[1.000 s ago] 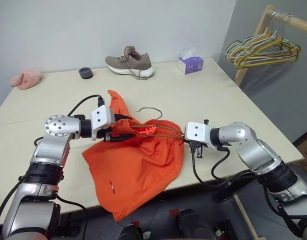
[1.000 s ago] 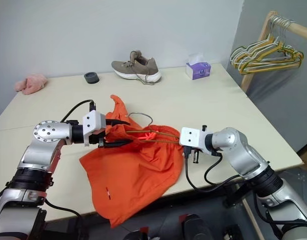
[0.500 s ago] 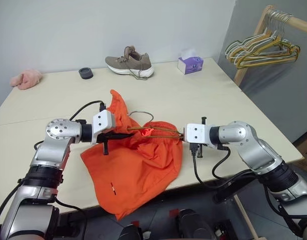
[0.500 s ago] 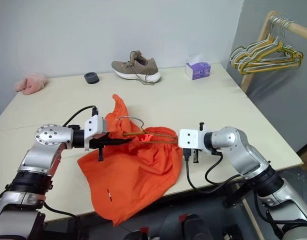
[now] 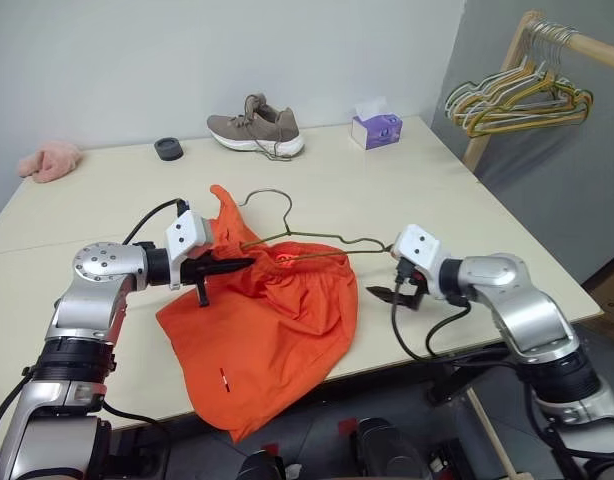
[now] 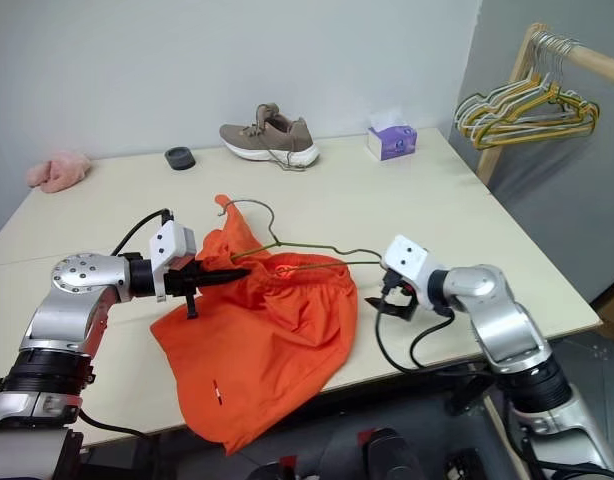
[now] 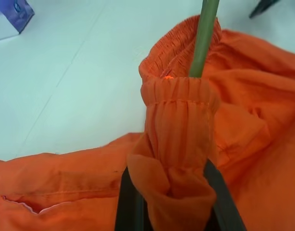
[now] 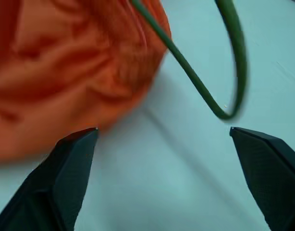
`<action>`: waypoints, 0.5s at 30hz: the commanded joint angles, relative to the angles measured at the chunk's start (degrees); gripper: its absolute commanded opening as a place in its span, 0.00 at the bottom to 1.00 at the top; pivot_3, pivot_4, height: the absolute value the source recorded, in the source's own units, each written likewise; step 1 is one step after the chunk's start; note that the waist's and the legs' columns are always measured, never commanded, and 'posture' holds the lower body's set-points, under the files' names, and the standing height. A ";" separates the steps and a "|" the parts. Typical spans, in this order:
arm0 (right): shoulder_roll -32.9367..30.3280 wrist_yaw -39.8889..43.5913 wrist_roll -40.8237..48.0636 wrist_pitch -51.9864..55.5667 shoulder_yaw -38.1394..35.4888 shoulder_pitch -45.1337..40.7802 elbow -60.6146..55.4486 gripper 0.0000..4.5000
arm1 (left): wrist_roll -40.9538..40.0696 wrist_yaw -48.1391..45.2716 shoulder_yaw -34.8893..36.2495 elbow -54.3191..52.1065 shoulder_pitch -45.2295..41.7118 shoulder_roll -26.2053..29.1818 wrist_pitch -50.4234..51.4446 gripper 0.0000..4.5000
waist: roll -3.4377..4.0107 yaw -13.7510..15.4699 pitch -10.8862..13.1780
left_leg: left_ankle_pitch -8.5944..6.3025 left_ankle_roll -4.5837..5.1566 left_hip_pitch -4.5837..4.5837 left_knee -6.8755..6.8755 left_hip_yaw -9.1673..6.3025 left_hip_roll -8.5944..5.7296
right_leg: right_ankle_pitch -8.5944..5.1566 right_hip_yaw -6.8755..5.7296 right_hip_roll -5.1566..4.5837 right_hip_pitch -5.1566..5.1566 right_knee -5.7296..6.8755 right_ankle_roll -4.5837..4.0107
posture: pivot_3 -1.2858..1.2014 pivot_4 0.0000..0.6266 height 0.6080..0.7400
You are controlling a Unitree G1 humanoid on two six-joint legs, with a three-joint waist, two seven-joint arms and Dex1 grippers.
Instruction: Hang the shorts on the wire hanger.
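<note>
Beige table (image 5: 407,190) is carrying the shorts (image 5: 277,330), which are spreading over its near edge w/ the lower part hanging off. Left gripper (image 5: 232,267) is pinching the shorts' waistband tight, fabric bunching betw. its fingers (image 7: 219,202). Wire hanger (image 5: 307,237) is running thru the waistband, hook (image 5: 267,200) pointing toward the far side, its bent end (image 8: 224,108) sticking out near the right gripper (image 6: 385,298). That one is gaping wide, holding nothing, just beside the hanger's end, not touching.
</note>
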 commanded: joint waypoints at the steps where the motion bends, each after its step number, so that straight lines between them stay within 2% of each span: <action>1: 4.19 -4.90 3.09 7.80 -3.13 -0.64 -2.33 0.99 | -2.67 0.93 2.80 -2.34 -1.01 0.10 2.03 0.00 | -0.01 0.12 -0.01 | 0.00 0.00 0.00 0.03 0.00 0.00 | 0.00 0.01 0.00 0.00 0.02 0.00 | 0.43 0.07 1.00; 5: 14.43 -11.73 6.33 15.69 -6.40 -1.67 1.30 0.99 | -3.64 1.20 3.34 -2.67 -1.52 0.13 3.66 0.00 | -0.10 -0.15 -0.08 | 0.01 0.01 0.04 0.04 -0.03 0.00 | 0.00 0.01 0.02 0.00 0.12 0.00 | 0.43 0.07 1.00; 11: 17.01 -15.09 7.10 15.38 -3.91 -1.48 4.97 0.99 | -4.10 1.89 3.95 -3.31 -1.32 -0.04 4.70 0.00 | -0.13 -0.13 -0.12 | 0.02 0.02 -0.04 0.04 -0.02 -0.02 | 0.00 0.01 0.00 -0.01 0.03 -0.01 | 0.43 0.06 1.00; 15: 17.38 -17.10 7.09 12.78 -3.29 -1.46 6.65 0.80 | -4.72 2.34 4.44 -4.17 -0.57 0.06 5.46 0.00 | -0.13 -0.34 -0.12 | 0.02 0.02 -0.04 0.03 -0.02 -0.01 | 0.00 0.01 0.01 -0.03 0.04 -0.01 | 0.43 0.06 1.00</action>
